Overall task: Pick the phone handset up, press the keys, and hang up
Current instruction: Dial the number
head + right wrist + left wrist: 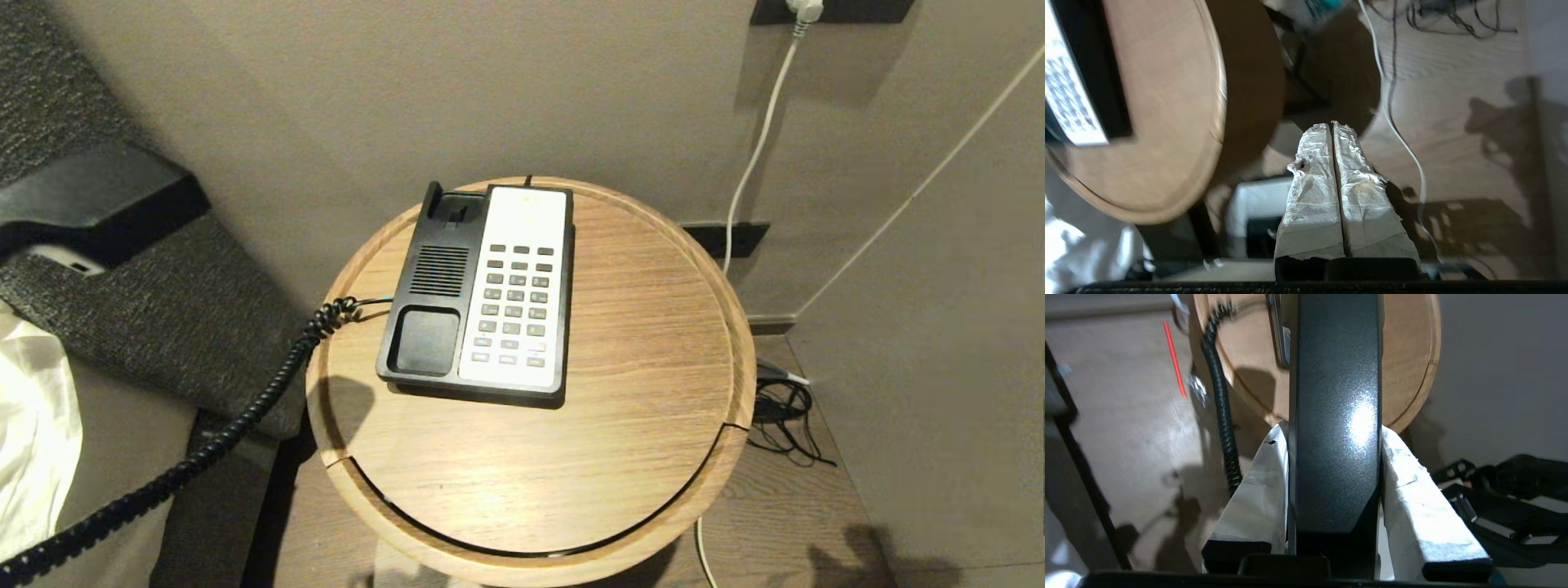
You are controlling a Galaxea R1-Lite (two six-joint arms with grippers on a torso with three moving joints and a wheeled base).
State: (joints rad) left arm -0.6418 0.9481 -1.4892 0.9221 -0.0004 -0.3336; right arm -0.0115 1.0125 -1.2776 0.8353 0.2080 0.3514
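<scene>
The black phone base with its white faceplate and grid of grey keys sits on the round wooden table; its cradle is empty. The black coiled cord runs off the table's left edge toward the lower left. In the left wrist view my left gripper is shut on the black handset, held off the table's near-left side. My right gripper is shut and empty, held above table height off the near-right side. Neither gripper shows in the head view.
A wall stands close behind the table. A dark padded headboard and white bedding are at the left. A white cable hangs from a wall socket at the right, with tangled black cables on the floor.
</scene>
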